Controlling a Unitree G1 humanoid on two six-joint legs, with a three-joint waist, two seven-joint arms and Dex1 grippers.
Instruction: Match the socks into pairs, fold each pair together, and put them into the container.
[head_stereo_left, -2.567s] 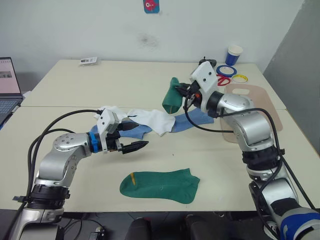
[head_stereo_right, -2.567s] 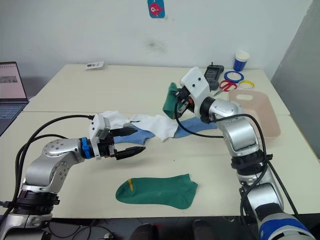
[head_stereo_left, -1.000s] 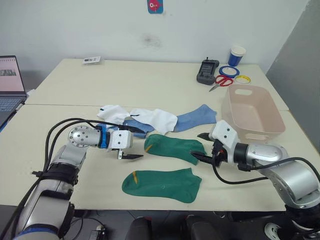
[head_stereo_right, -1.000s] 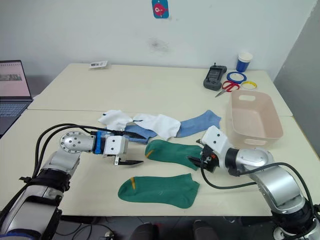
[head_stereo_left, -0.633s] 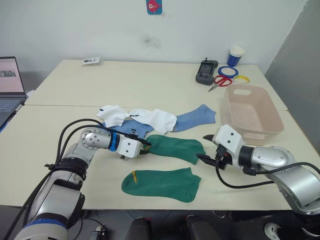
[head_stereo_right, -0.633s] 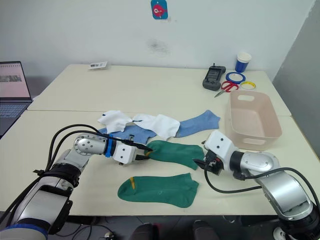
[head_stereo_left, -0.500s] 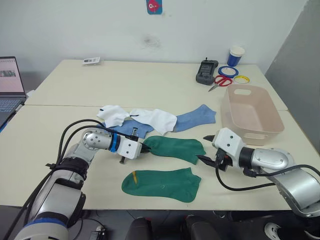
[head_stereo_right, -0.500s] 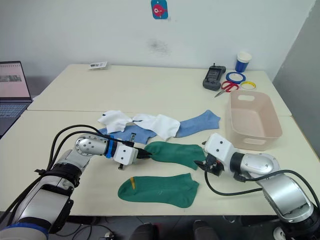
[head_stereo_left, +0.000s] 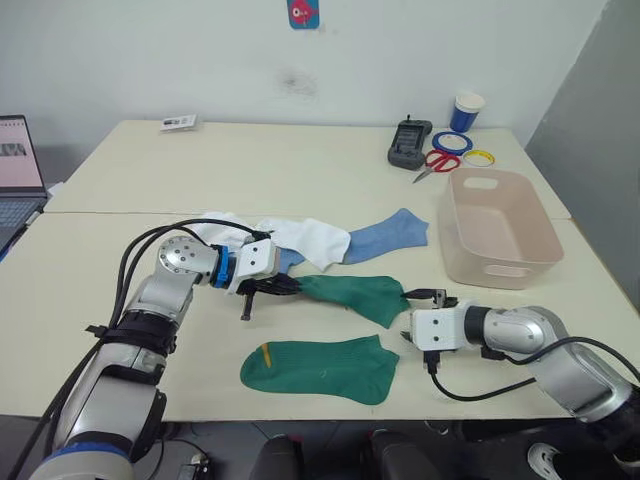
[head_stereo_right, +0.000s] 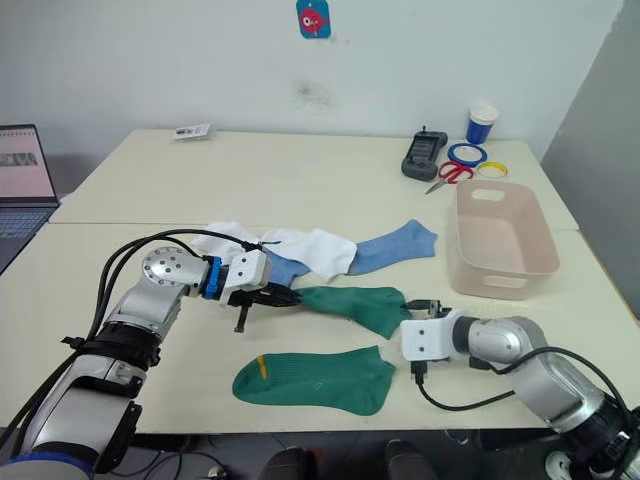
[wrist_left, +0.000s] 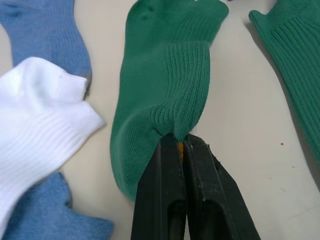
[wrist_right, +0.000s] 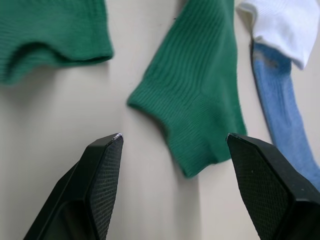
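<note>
Two dark green socks lie on the table. The nearer green sock (head_stereo_left: 320, 368) is flat, with a yellow mark at its left end. My left gripper (head_stereo_left: 277, 287) is shut on a pinched fold at the left end of the farther green sock (head_stereo_left: 356, 295), and the left wrist view shows that fold (wrist_left: 176, 107) between the closed fingers. My right gripper (head_stereo_left: 412, 326) stands open just right of this sock's other end, touching nothing. Behind lie white socks (head_stereo_left: 305, 238) and light blue socks (head_stereo_left: 390, 232), overlapping. The pink-beige container (head_stereo_left: 490, 270) stands at the right.
At the back right are a blue-and-white cup (head_stereo_left: 466, 106), red scissors (head_stereo_left: 432, 160), tape rings (head_stereo_left: 463, 142) and a black device (head_stereo_left: 403, 153). A laptop (head_stereo_left: 14, 170) sits at the left edge. A small card (head_stereo_left: 177, 122) lies far back.
The right gripper laid the green sock on the table, let go and drew back. The left gripper moved to that sock's left end and shut on it.
</note>
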